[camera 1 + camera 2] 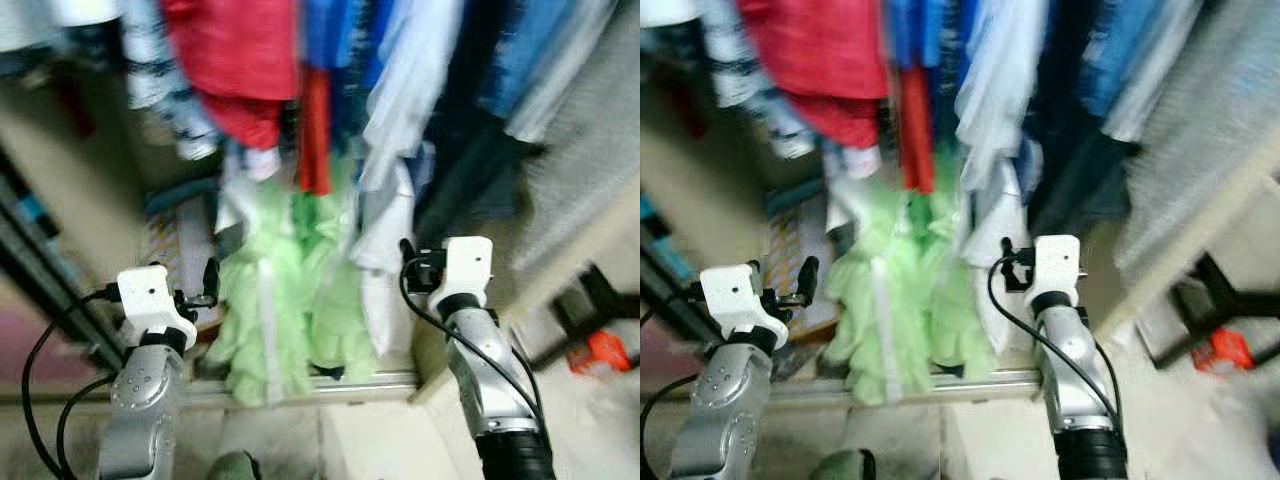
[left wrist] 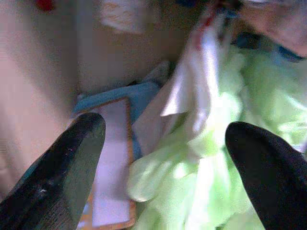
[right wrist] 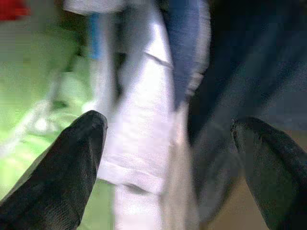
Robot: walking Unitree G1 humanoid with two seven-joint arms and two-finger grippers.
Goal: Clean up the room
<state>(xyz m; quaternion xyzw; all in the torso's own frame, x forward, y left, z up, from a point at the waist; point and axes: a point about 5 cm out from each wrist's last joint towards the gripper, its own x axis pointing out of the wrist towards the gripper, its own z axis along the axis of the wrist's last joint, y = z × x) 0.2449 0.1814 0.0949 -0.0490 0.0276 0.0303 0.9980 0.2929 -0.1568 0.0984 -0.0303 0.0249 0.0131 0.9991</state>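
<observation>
Before the robot, inside an open closet, hang a red fabric garment (image 1: 235,60), a white shirt (image 1: 385,230) and dark blue clothes (image 1: 470,150), while a pale green soft garment (image 1: 290,300) droops down to the metal floor rail (image 1: 330,385). Both arms are raised toward them. The left gripper (image 2: 163,158) has its fingers spread wide before the green garment, and the right gripper (image 3: 168,158) is spread wide too, before the white shirt, holding nothing.

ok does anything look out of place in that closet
The light green garment hangs lowest among the hung clothes, bunching down onto the closet's floor track. A flat blue-edged item lies on the closet floor beside it. Both pincers, left and right, are open and empty.
</observation>
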